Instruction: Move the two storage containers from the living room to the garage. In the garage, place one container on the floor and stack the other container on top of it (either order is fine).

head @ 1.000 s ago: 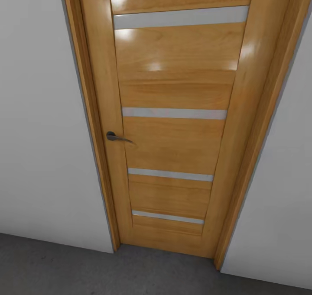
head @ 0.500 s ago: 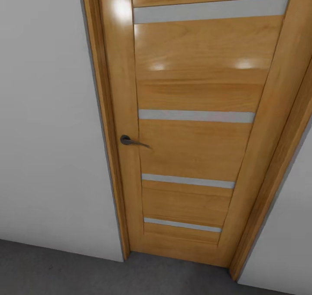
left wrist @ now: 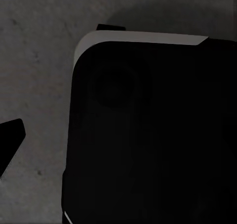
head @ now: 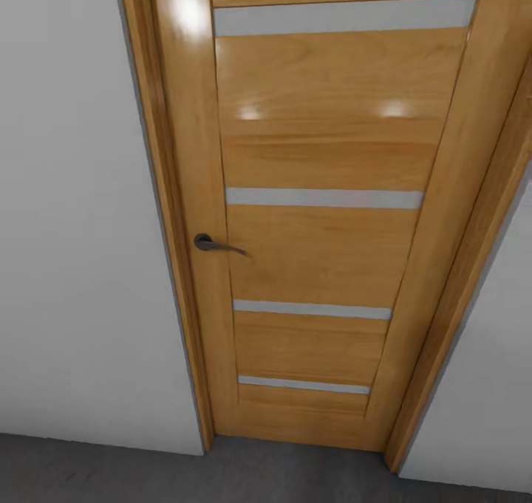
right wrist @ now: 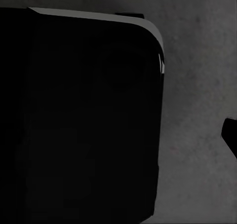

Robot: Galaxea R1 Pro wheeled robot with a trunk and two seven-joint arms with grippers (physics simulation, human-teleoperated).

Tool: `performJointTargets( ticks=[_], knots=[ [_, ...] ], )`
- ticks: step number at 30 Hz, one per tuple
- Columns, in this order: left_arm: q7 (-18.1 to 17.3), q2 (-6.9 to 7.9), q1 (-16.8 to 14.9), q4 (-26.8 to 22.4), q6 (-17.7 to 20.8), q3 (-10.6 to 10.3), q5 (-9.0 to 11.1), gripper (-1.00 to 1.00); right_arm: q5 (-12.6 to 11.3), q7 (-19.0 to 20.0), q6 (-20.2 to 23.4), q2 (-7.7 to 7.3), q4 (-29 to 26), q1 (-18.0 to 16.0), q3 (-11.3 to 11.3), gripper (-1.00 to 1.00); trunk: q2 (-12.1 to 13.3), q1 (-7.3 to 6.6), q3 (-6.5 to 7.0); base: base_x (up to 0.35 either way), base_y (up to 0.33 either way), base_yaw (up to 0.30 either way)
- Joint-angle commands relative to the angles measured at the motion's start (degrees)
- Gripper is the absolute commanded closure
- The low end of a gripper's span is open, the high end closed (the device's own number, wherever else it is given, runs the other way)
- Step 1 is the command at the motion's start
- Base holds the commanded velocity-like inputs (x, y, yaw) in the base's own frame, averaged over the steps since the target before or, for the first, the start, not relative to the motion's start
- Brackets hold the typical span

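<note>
Head view faces a closed wooden door [head: 318, 215] at close range, honey-coloured with a glossy finish that carries bright ceiling-light reflections near its upper part. Four narrow frosted glass strips [head: 324, 198] cross the door panel horizontally, one near the top, one at mid height, two lower down. Dark metal lever handle [head: 214, 245] sits on the door's left stile, lever pointing toward the panel's centre. Wooden door frame [head: 159, 215] borders the door on both sides; plain grey-white wall [head: 74, 252] lies to either side of the frame. Dark grey concrete floor [head: 148, 473] runs along the bottom of the view and meets the wall and the door's lower edge. Left wrist view looks down on the same mottled concrete; a large black body with a rounded corner and a pale grey edge, the robot base [left wrist: 148, 135], takes up most of it, close below the camera. A small black tip enters from the picture's edge at [left wrist: 10, 140] beside that body; it may be a finger of the left gripper, but whether the fingers are apart or together cannot be told. Right wrist view gives a mirrored scene: the black rounded base over grey concrete, and a small black tip at the edge near [right wrist: 230, 135]; the right gripper's finger state likewise cannot be told. Both arms point downward beside the base, wrist cameras facing the floor. Storage containers are nowhere visible in these views.
</note>
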Motion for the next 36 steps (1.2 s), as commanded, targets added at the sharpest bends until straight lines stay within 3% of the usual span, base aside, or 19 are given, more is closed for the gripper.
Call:
performJointTargets(
  ticks=[1, 22, 36],
  knots=[
    [0.04, -0.03, -0.01, 0.01, -0.16, 0.02, 0.52, -1.0, 0.16, -0.01, -0.2, 0.01, 0.03, -0.01, -0.06, -1.0, -0.02, 0.0, -0.04, 0.001, 0.002, -0.238],
    [0.09, -0.06, -0.01, 0.01, -0.25, 0.02, 0.47, -1.0, 0.38, -0.01, 0.15, -0.05, 0.03, -0.01, 0.18, -1.0, -0.02, 0.0, -0.04, 0.002, 0.0, -0.05],
    [0.08, 0.07, -0.01, 0.01, 0.03, 0.02, 0.55, -1.0, 0.42, -0.01, 0.15, -0.05, 0.03, -0.01, 0.26, -1.0, -0.02, 0.0, -0.04, 0.148, -0.091, 0.0]
  ],
)
